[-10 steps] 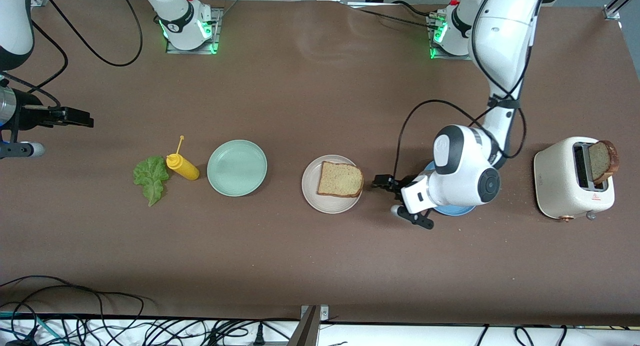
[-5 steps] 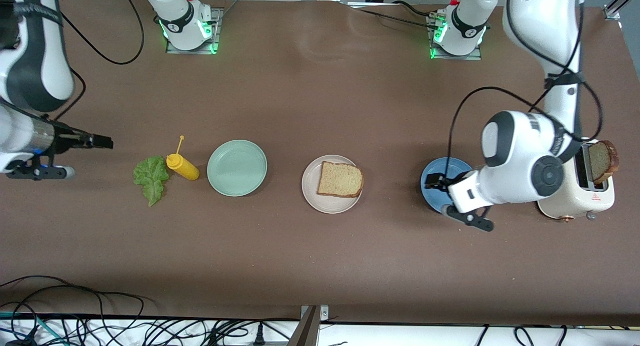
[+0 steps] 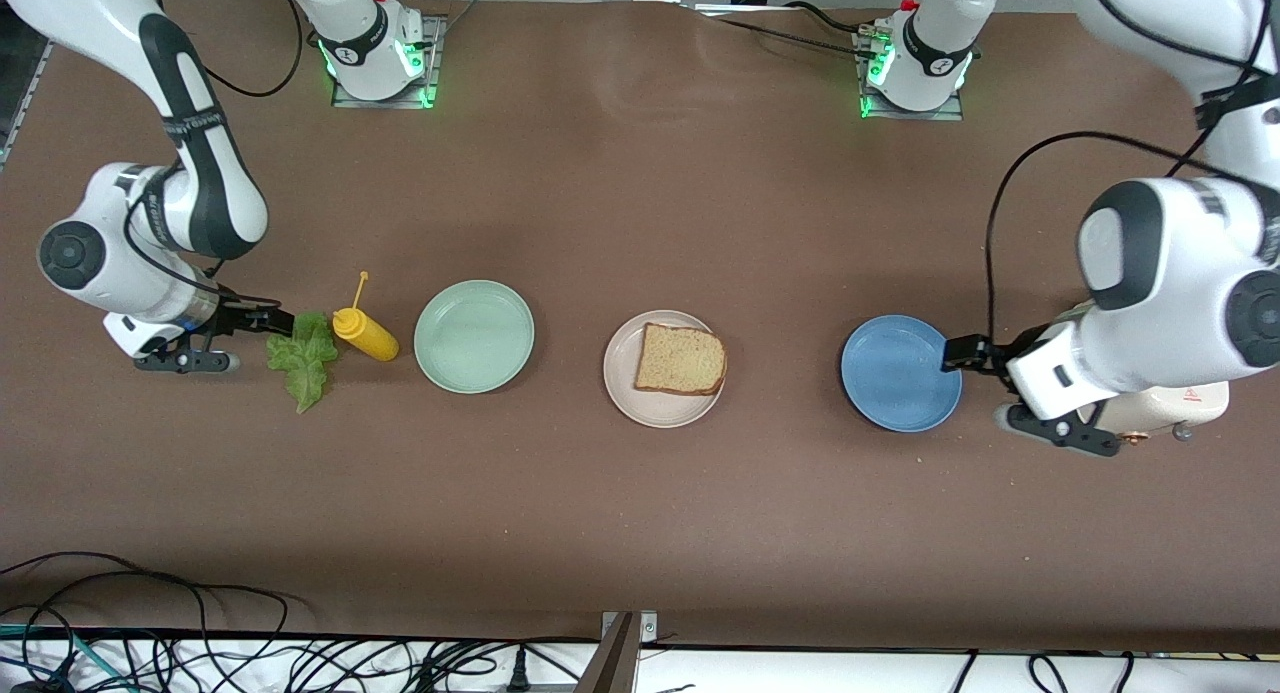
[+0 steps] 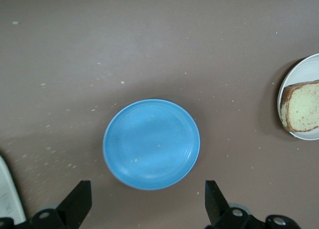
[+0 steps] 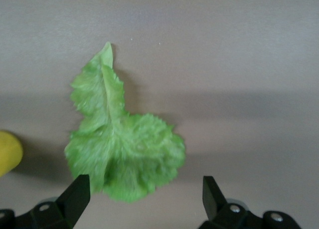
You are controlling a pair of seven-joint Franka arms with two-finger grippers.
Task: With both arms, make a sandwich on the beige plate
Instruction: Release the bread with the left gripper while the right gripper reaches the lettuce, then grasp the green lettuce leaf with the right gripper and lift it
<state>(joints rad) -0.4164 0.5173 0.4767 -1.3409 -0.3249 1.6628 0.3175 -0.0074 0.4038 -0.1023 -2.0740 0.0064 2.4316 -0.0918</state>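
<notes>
While hovering at mid-left of frame, right gripper (image 3: 268, 321) spread wide over edge of lettuce leaf (image 3: 301, 358), nothing pinched; yellow squeeze bottle (image 3: 365, 334) just beside leaf, then mint-green plate (image 3: 474, 336). Left gripper (image 3: 966, 353) at mid-right, also spread, empty, over rim of blue plate (image 3: 900, 373); toaster (image 3: 1160, 407) mostly hidden under that arm. Centre frame: beige plate (image 3: 622, 388) bearing one bread slice (image 3: 680, 359).

No legible text or labels anywhere
</notes>
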